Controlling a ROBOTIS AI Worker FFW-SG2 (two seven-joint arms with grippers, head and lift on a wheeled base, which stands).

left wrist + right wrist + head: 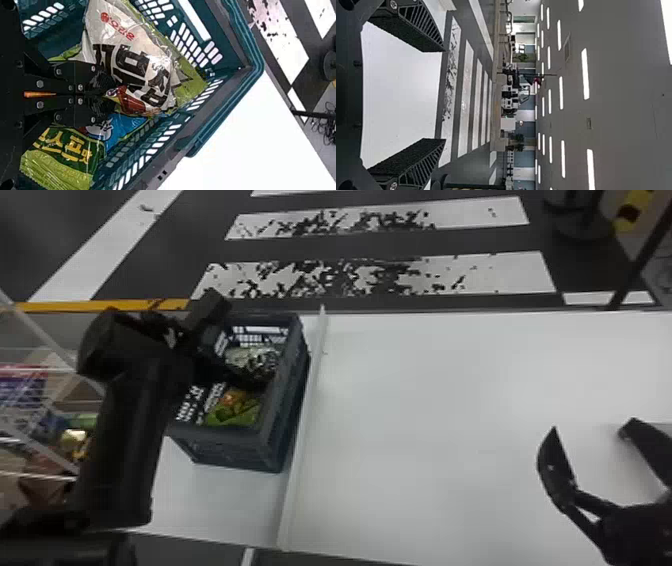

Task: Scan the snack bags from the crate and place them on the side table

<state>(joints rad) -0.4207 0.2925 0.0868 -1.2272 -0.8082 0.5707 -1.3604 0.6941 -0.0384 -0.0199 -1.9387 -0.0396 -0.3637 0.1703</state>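
Left wrist view, and here we are at the left gripper (107,95), down inside the crate (282,390), its fingers clenched — on a pinched corner of the white snack bag (128,55), as we read it. The bag spreads from the fingertips outward, and its long axis runs aslant to the fingers, so we'd expect it to swing as it comes up. In the head view that puts it left of the frame's centre, toward the crate's upper end, just above the dark finger. The left arm is plainly the nearer one.

And what a bag: crinkled, shiny, bold black characters on white, a little red print, green along one edge. Close beside the fingers we have a blue bag (123,128), then a green bag (63,158) with yellow lettering; our lift should keep from dragging those along.

Farther out, across the raised strip (306,430), the white tabletop (425,405) stretches to the frame's right edge, where at lower right the right gripper (587,430) waits released, fingers wide apart.
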